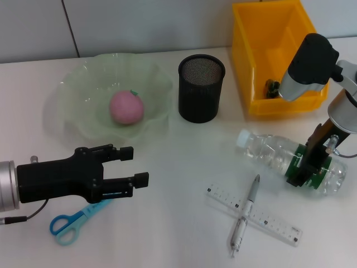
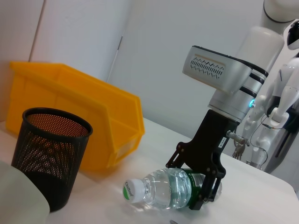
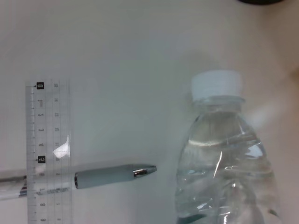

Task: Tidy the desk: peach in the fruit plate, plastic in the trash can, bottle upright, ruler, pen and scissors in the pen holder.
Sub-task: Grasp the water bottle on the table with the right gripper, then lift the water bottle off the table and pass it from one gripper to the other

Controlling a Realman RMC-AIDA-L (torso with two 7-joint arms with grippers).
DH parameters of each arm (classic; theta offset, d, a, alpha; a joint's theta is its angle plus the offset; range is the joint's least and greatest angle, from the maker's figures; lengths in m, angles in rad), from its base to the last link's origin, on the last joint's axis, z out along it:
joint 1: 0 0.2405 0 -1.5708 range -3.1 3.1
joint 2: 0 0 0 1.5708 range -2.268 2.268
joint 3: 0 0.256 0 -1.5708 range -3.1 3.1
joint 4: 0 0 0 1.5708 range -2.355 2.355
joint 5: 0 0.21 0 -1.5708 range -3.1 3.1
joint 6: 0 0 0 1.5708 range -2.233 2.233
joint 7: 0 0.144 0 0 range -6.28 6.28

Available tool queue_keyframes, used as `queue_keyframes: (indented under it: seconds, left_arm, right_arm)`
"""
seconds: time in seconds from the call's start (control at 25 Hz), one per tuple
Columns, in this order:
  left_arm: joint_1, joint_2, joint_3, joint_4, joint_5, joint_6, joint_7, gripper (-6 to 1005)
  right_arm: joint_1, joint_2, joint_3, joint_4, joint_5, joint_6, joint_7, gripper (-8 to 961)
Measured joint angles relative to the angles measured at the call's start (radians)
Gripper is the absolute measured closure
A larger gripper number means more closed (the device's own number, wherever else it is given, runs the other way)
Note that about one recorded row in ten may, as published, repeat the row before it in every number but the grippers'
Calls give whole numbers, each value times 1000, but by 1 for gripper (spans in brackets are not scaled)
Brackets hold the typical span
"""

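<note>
The bottle (image 1: pixel 290 160) lay sideways on the surface (image 1: pixel 184 167), green label unreadable; our right end effector (image 1: pixel 305 166) grasped it, our left end effector (image 1: pixel 134 166) hovered released.

Right tool (image 1: pixel 308 167) lowered, clamped; left tool (image 1: pixel 134 166) open.

Open table (image 1: pixel 184 167) lies between the pen holder (image 1: pixel 201 87) and crossed pen (image 1: pixel 245 215) and ruler (image 1: pixel 254 214).
</note>
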Motion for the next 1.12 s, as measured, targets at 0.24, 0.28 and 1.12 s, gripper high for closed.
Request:
queue_keyframes:
  seconds: [0.24,0.28,1.12]
  left_arm:
    - [-1,0,0,-1,0,0,0,203]
    - [-1,0,0,-1,0,0,0,203]
    - [-3,0,-3,0,-14,1,0,203]
  right_arm:
    - [0,0,0,5,0,5,-2,169]
    - [0,0,0,5,0,6,-2,169]
    - [11,-1,23,-17,20,-6,-14,177]
